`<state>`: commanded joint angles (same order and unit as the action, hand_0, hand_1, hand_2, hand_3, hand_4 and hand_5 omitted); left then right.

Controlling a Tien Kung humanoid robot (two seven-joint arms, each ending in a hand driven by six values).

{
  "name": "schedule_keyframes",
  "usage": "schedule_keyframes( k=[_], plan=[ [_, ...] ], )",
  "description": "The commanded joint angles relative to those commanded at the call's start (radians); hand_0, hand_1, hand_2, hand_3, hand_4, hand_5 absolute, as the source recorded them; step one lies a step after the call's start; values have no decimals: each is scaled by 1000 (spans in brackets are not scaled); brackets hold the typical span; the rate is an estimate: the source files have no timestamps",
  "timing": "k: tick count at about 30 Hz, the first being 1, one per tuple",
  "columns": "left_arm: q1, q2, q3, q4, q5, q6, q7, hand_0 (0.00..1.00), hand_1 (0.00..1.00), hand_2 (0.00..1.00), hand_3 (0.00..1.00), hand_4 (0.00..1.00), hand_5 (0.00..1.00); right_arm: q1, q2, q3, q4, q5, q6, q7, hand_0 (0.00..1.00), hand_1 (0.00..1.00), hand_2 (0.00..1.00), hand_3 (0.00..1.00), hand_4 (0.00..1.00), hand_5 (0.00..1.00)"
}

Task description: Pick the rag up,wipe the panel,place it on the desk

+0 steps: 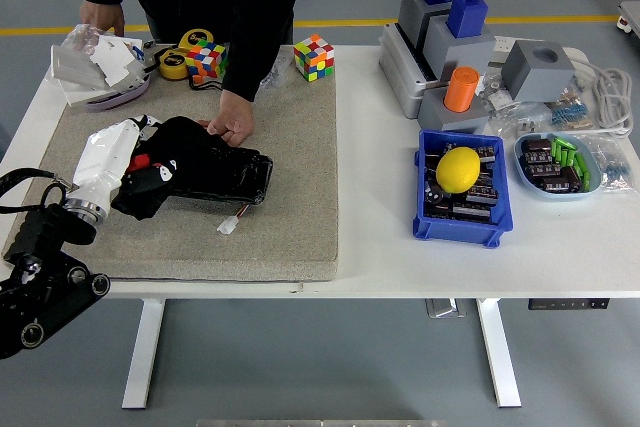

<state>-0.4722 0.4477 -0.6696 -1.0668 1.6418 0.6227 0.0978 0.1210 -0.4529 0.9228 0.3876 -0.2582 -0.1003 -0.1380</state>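
Note:
My left hand [128,161], white with a black arm, lies on the grey mat [295,147] at the left, fingers curled on the black rag [172,150]. The rag has small red and white marks and is pressed over the left end of a black panel [243,175] lying flat on the mat. The panel's right end shows bare. A small white connector [229,225] on a wire lies just in front of it. A person in a black sleeve stands at the far side and presses one hand [232,128] on the panel's far edge.
Two Rubik's cubes [313,56] [206,60] and tape rolls [175,64] sit at the mat's far edge. A tray with a plastic bag [100,62] is at far left. A blue bin with a lemon [459,169], grey blocks [450,42] and a dish of parts [556,164] stand right.

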Motion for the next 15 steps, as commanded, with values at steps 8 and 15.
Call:
schedule_keyframes(
  k=[8, 15],
  plan=[
    [14, 11, -26, 31, -6, 2, -13, 178, 84, 216, 668, 569, 117, -2, -1, 3, 0, -2, 0, -2, 720, 624, 674, 614, 998, 606],
    [27, 19, -60, 59, -7, 4, -21, 178, 84, 215, 668, 568, 115, -2, 0, 5, -1, -3, -1, -3, 720, 624, 674, 614, 998, 606]
  ],
)
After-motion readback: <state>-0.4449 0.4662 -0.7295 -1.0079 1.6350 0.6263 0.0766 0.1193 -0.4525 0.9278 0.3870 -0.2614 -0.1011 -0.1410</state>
